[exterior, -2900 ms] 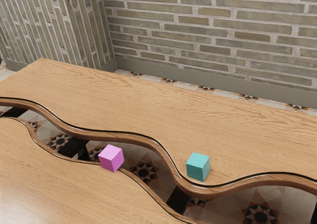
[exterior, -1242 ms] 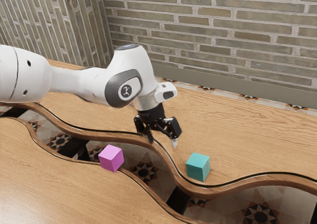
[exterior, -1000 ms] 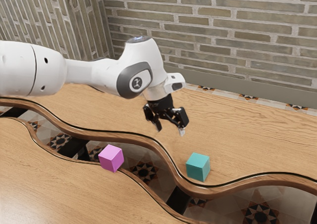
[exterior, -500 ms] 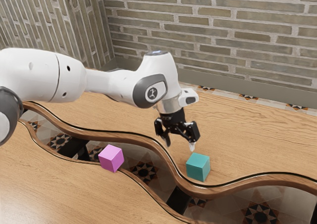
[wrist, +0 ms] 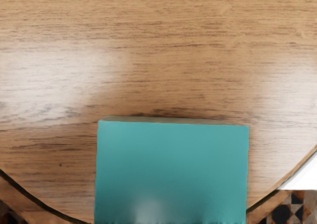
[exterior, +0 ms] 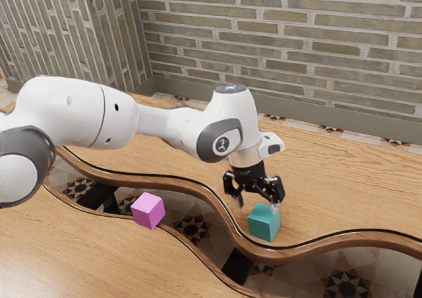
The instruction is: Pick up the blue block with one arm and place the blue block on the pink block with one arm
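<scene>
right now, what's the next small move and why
Probably lower straight down: the gripper hangs open just above the blue block, and the wrist view shows the block right under the hand, but the gripper does not straddle it yet.

Claw (exterior: 257,205) above block (exterior: 264,224) on table (exterior: 336,179)

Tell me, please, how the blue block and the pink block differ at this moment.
Colour: the blue block is teal, the pink block pink. Place: the blue block sits on the farther tabletop near its wavy edge; the pink block sits at the nearer tabletop's edge, toward the exterior view's left. The open fingers hang just over the blue block; the pink block stands apart from them. Both are similar-sized cubes.
</scene>
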